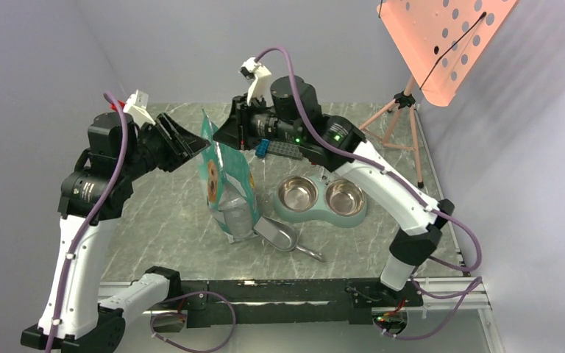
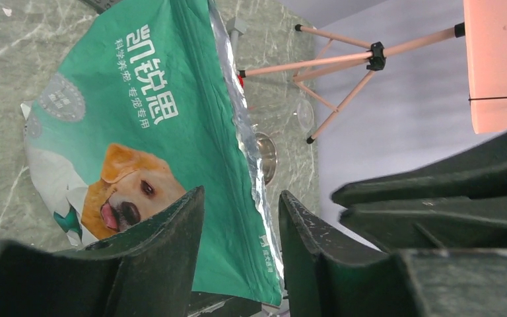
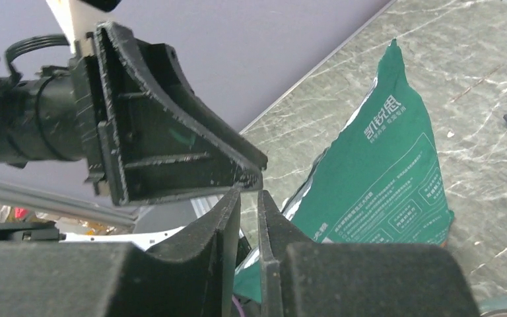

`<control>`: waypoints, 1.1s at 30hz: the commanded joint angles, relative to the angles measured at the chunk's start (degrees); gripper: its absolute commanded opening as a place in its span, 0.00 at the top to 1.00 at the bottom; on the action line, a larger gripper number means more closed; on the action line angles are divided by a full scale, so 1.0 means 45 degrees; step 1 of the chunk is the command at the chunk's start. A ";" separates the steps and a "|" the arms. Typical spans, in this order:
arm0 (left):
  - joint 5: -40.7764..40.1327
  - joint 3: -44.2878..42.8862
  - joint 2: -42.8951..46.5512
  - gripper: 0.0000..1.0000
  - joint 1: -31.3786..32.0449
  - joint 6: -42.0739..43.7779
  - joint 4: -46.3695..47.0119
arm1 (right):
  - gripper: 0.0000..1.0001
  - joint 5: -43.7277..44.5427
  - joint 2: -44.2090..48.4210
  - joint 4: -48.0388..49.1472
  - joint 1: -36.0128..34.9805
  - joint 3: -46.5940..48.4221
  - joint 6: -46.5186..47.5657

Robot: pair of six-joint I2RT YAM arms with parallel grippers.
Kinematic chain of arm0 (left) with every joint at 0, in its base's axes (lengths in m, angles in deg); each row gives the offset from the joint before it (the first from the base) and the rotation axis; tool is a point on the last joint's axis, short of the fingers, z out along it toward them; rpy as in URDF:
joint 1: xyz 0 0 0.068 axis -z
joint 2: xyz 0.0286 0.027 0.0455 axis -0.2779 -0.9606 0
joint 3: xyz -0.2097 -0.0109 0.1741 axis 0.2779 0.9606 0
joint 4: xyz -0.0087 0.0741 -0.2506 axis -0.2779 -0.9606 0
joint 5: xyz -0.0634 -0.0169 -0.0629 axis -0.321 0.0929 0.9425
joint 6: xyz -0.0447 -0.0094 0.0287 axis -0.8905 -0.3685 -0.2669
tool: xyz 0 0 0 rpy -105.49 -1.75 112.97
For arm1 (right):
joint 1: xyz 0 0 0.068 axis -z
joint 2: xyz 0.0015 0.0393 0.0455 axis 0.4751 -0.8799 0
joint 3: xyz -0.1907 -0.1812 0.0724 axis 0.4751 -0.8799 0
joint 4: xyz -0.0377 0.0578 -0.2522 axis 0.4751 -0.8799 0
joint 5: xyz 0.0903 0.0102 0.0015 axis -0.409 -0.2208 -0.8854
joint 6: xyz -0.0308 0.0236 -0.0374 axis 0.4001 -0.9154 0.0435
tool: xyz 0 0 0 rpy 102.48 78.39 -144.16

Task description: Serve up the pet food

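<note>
Top external view: pouch [image 1: 224,176] stands on the desk [image 1: 162,213], pet food hidden inside. I see the left gripper [image 2: 241,195] open at its rim, and the right gripper [image 3: 249,190] nearly closed; any pinch is unclear.

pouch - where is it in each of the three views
Top external: pouch stands at centre.
Left wrist: pouch fills left and centre, dog print showing.
Right wrist: pouch right of centre, text panel showing.
Shared landmark: the marble table.
</note>
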 commanded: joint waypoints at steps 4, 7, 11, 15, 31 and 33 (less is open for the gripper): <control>0.0595 -0.0127 -0.0403 0.53 0.0086 -0.0106 0.0716 | 0.86 0.0363 -0.0781 -0.0650 0.0043 0.0609 -0.0978; 0.0786 -0.0115 -0.0579 0.54 0.0131 -0.0098 0.0895 | 0.90 0.0435 -0.0631 -0.0560 0.0041 0.0196 -0.0991; 0.0645 -0.0295 -0.0862 0.56 0.0239 0.0033 0.0657 | 0.92 0.0386 -0.0366 -0.0394 0.0040 -0.0205 -0.0933; 0.0451 -0.0140 -0.0827 0.60 0.0268 0.0039 0.0850 | 0.92 0.0487 -0.0132 -0.0285 0.0054 -0.0590 -0.0884; -0.0020 0.0067 -0.0764 0.72 0.0311 0.0103 0.0737 | 0.84 0.0433 0.0058 -0.0110 0.0176 -0.0897 -0.0735; -0.0087 0.0173 -0.0712 0.73 0.0301 0.0112 0.0773 | 0.83 0.0314 -0.0034 -0.0047 0.0191 -0.0907 -0.0781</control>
